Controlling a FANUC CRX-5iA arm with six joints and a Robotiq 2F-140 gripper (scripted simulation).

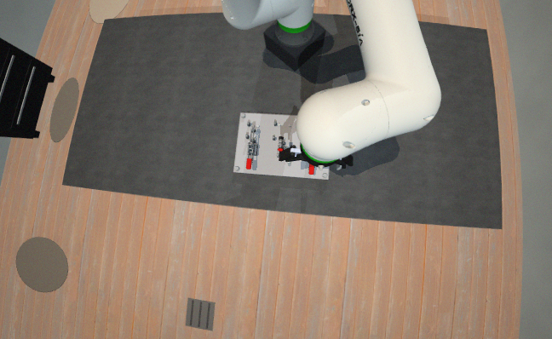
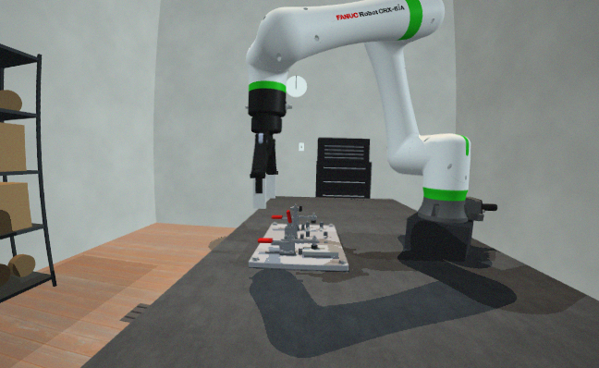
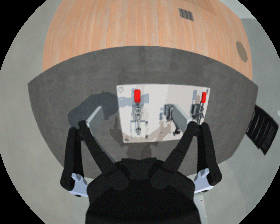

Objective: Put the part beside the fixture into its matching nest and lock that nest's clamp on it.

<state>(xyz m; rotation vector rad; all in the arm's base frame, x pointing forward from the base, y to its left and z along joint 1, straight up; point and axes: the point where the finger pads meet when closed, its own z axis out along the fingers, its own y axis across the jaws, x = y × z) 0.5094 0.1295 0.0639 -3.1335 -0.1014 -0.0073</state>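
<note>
The fixture plate (image 1: 240,167) (image 2: 260,264) (image 3: 127,137) lies on the dark mat and carries three nests with toggle clamps. In the exterior view, a pale grey part (image 2: 326,252) lies in the nearest nest. That nest's clamp bar reaches over the part and its red handle (image 2: 264,239) (image 1: 312,169) lies level. The middle clamp's red handle (image 2: 289,214) (image 1: 280,149) stands upright. The far clamp's red handle (image 2: 276,216) (image 1: 249,163) lies level. My gripper (image 2: 260,185) (image 3: 137,111) is open and empty, hanging high above the plate. No part lies beside the fixture.
The robot's base (image 2: 440,233) (image 1: 295,43) stands on the mat (image 1: 146,128) behind the fixture. A black cabinet (image 2: 343,166) (image 1: 5,98) stands beyond the table's far end. A shelf rack (image 2: 38,162) with boxes is on the left.
</note>
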